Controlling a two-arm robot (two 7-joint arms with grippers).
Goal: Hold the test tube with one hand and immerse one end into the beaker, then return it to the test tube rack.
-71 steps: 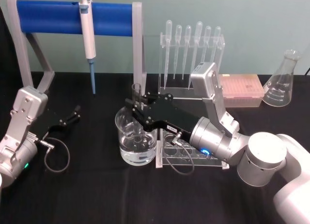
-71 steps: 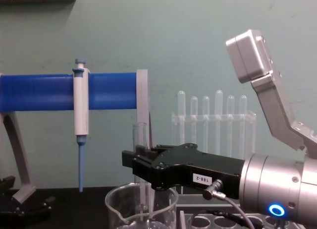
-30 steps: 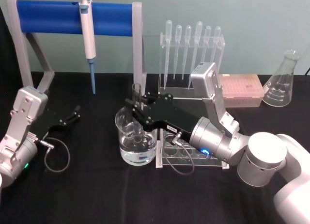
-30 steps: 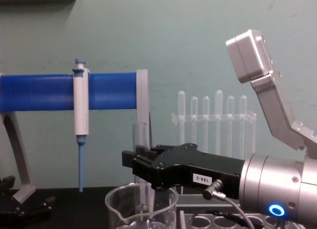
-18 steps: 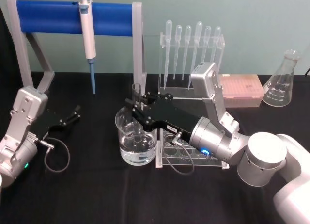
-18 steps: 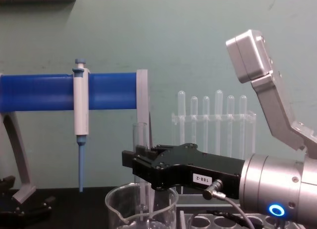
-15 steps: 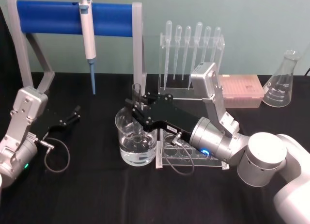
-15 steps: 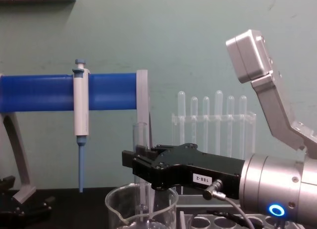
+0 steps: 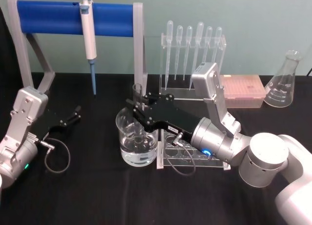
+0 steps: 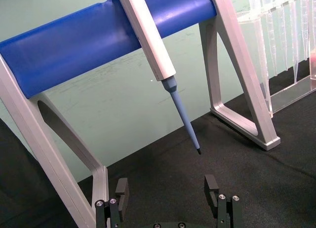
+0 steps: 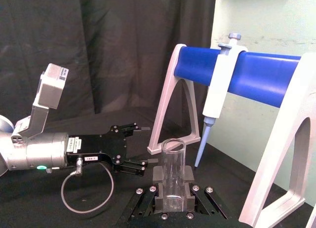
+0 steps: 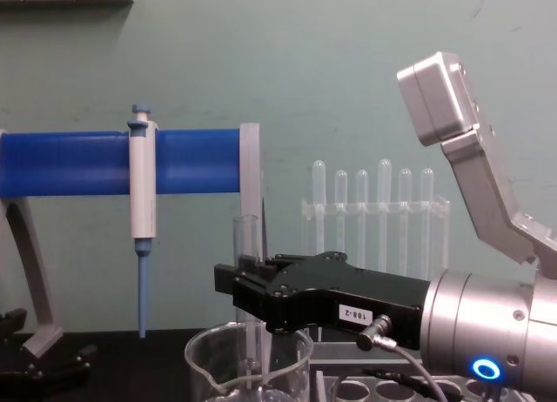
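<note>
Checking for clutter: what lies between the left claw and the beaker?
Nothing: the head view shows bare black table between the open left claw and the beaker, where the right claw holds the tube.

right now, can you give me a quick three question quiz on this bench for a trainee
1. True or false: the right claw holds the tube upright with its lower end inside the beaker.
2. What hangs on the blue bar? A spoon, B pipettor, C brush.
3. Fill in: the left claw is ___ (open or shut).
Key: 1 true; 2 B; 3 open.
</note>
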